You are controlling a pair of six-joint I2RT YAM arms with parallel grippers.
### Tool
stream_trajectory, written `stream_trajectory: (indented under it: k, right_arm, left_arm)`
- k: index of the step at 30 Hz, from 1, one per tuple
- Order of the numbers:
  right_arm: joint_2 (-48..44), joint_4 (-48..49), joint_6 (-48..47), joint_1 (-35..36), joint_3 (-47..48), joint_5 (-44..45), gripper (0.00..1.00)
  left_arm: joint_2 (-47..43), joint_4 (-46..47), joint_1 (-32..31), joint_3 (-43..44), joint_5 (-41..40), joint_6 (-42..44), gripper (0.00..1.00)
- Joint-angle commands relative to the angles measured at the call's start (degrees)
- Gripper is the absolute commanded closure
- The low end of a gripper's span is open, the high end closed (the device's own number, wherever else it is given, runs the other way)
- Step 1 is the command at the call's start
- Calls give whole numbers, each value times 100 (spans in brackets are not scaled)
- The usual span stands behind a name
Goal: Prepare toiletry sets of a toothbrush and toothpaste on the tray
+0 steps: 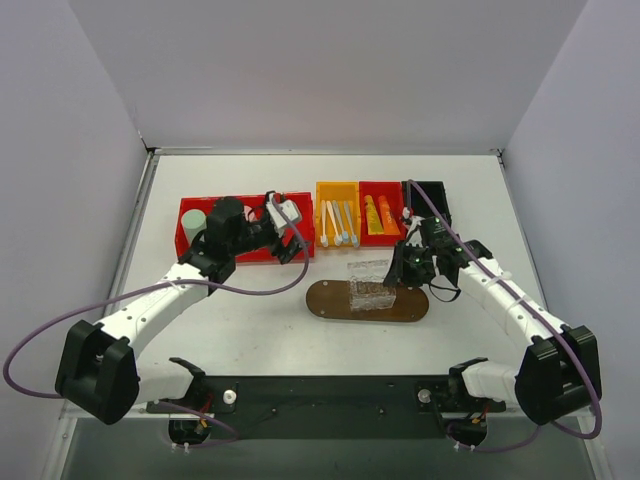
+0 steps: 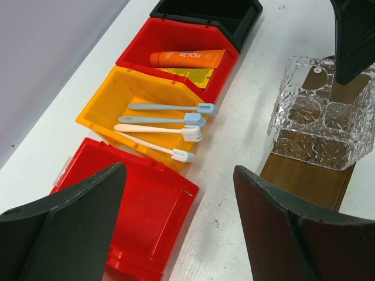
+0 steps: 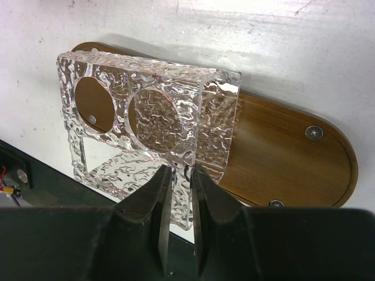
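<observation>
Several white and pale blue toothbrushes (image 1: 338, 225) lie in a yellow bin (image 2: 102, 111); they also show in the left wrist view (image 2: 170, 120). Orange and yellow toothpaste tubes (image 1: 380, 215) lie in the small red bin beside it, and show in the left wrist view (image 2: 187, 57). The dark brown oval tray (image 1: 330, 300) lies at mid-table. My right gripper (image 3: 180, 175) is shut on the wall of a clear textured holder (image 3: 146, 117) with two round holes, over the tray (image 3: 281, 152). My left gripper (image 2: 179, 222) is open and empty above the table beside the red bin.
A large red bin (image 1: 250, 215) at the back left holds a pale green cup (image 1: 193, 222). A black bin (image 1: 428, 200) ends the row at the right. The bins form a line behind the tray.
</observation>
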Motion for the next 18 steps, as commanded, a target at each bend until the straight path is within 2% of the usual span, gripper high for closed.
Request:
stream_trajectory:
  k: [1,4,13,17,18]
  right_arm:
    - [-231,207,209,-20,-121,-240,100]
    - [-372,242,288,-28,-200,-249,100]
    - [-574,251,288,-46,-384,-354,89]
    - [-645,260,262,-81,-429,-363,74]
    - [-680,260,271,-90,-437,-355,73]
  left_arm:
    - [98,394,-90,108,77,-147,15]
    - [107,403,-99,99,59,-120,16]
    - [151,403,-126,64,33,-59,15]
    - [239,403,-178,90,33,-41,15]
    - [265,412,-204,99,24,-33,16]
